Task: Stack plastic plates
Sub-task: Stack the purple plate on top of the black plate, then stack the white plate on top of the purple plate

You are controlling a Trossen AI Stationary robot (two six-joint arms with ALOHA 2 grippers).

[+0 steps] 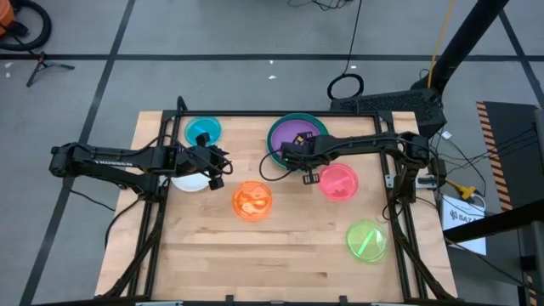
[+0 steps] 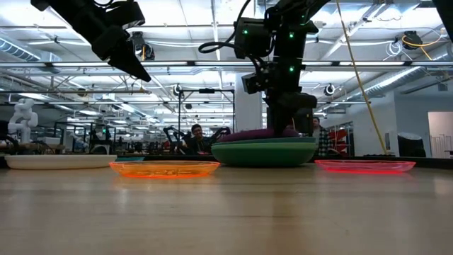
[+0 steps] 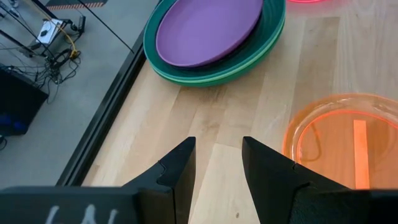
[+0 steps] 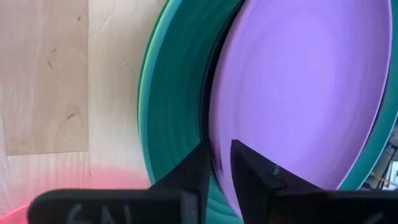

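A purple plate (image 1: 299, 133) lies on top of a stack of large teal and green plates (image 1: 277, 146) at the table's far middle; a black plate's rim shows under the purple plate. My right gripper (image 1: 289, 155) is on the purple plate's near rim. The left gripper (image 1: 217, 161) hangs open and empty above the table, well clear of the wood in the low view (image 2: 138, 71), beside a white plate (image 1: 187, 181). Lying flat on the wood are a blue plate (image 1: 202, 130), an orange plate (image 1: 252, 201), a pink plate (image 1: 338, 182) and a lime plate (image 1: 367, 240). My right gripper (image 4: 219, 165) straddles the purple plate's rim (image 4: 222, 134) on its near side. One finger lies over the plate's inner face and the other outside, between the purple rim and the teal plate (image 4: 174, 124). The fingers slant down from above. The plate rests on the stack.
A black frame rail (image 1: 255, 113) runs along the table's far edge, just behind the stack and the blue plate. Bare wood lies on the near half of the table (image 1: 280, 263), between the orange and lime plates. People and equipment show in the room beyond.
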